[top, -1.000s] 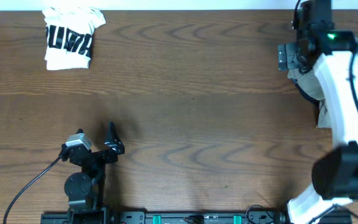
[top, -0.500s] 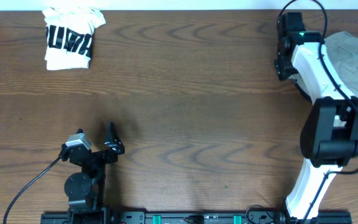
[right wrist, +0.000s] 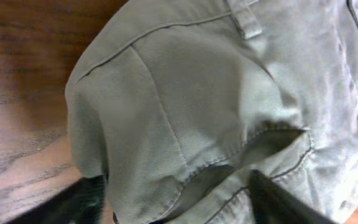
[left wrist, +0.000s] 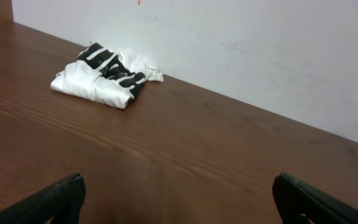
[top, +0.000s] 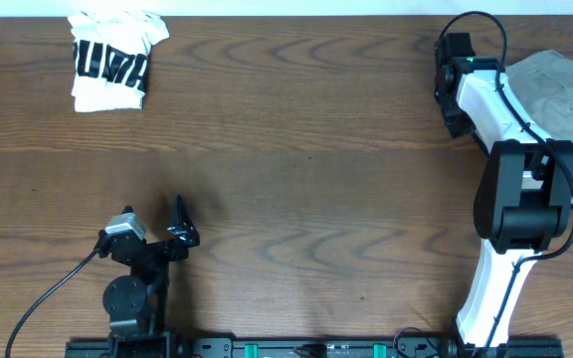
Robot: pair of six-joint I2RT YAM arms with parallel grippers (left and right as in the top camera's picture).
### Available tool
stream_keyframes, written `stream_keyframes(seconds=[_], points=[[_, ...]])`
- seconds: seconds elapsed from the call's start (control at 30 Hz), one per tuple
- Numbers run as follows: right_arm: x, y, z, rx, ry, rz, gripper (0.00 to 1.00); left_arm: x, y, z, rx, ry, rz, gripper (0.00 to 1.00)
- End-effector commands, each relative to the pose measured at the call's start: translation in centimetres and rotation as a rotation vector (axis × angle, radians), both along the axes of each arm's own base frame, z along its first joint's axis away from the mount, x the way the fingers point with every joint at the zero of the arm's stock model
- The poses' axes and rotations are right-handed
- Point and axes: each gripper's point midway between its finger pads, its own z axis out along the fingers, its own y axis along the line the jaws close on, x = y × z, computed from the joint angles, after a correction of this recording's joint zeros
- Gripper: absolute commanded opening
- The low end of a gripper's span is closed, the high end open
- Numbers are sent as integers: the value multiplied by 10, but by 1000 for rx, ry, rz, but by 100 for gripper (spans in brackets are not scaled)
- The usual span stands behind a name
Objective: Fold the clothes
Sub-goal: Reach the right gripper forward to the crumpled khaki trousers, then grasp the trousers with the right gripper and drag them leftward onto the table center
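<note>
Right gripper (right wrist: 176, 186) points down at the table's far right side, jaws spread, with a rumpled edge of the khaki shorts (top: 570, 99) bulging between its fingers (right wrist: 86, 202); a pocket opening and a belt loop show close by. These shorts lie in a loose heap at the right edge of the wooden table (top: 316, 149), partly under the white arm (top: 495, 99). Left gripper (left wrist: 178, 190) sits near the front left, jaws wide apart over bare wood, facing a crumpled white tee (top: 112, 62) in the far left corner, well apart from the shorts.
</note>
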Motion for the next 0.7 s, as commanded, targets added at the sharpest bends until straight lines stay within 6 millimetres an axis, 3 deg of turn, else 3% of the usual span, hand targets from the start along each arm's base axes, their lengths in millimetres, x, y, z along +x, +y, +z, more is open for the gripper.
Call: stream_keyframes(seconds=[0.0,0.1,0.33,0.47,0.67], points=[[-1,-8,0,-26,4,-17,56,-1,-1,-17,3,51,-9,98],[-3,-9,0,-27,10,-17,29,-1,-1,-17,3,51,-9,98],[-1,0,11,-46,-4,3,2,-1,-1,-17,3,51,-9,98],[6,15,37,-43,-76,33,1,-1,-1,-17,3,51,-9,98],[9,43,102,-19,-247,73,1,-1,-1,-17,3,51,-9,98]])
